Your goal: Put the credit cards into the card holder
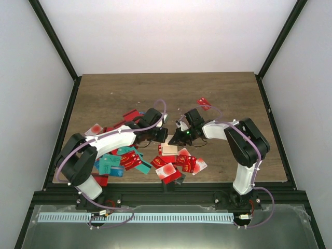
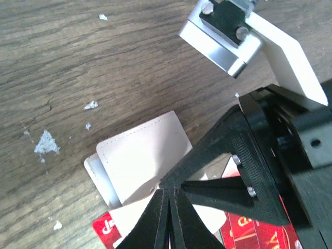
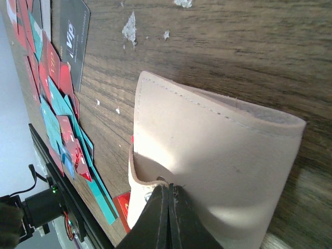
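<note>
Credit cards (image 1: 127, 161): scattered at the worktop's (image 1: 104, 93) near edge; likely stiff, thin and slick, so lift by an edge.
Card holder (image 3: 218, 171): just beyond, mid-worktop; looks soft, light, floppy; pinch its open lip.
Left gripper (image 2: 167, 192): jaws shut, tips at holder; hold unclear.
Right gripper (image 3: 168, 189): jaws shut at its edge.
Writing: "VIP" on black card (image 3: 72, 36).

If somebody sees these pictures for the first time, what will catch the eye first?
The heap of cards, mostly red and teal, strewn along the near side of the table. Next, the beige card holder in the middle, where the left gripper and the right gripper, both shut, point at its edge.
</note>
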